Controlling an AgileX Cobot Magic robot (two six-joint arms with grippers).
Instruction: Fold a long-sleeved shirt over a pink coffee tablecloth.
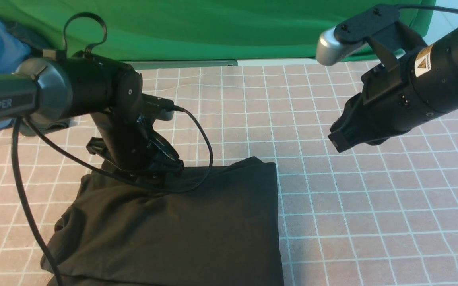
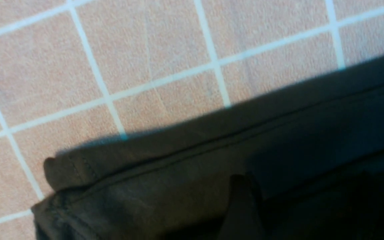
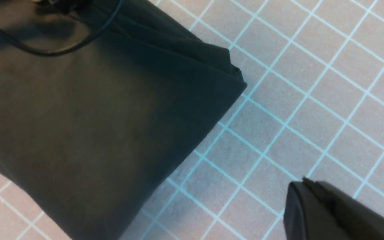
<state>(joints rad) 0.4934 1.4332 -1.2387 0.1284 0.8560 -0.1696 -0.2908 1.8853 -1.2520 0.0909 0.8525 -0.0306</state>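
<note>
"PiPER" is read on the left arm (image 1: 2, 99). The right gripper (image 1: 338, 143) is seen closed; the left gripper, above the black shirt (image 1: 181, 230), is open.

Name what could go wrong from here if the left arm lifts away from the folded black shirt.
1. The left gripper sits low on the far hem of the long-sleeved shirt; as it rises, a finger could catch fabric and pull the fold open.
2. The cable on that arm drapes across the shirt and might drag the top layer.
3. The shirt's left side looks bunched, so the fold may slump.
</note>
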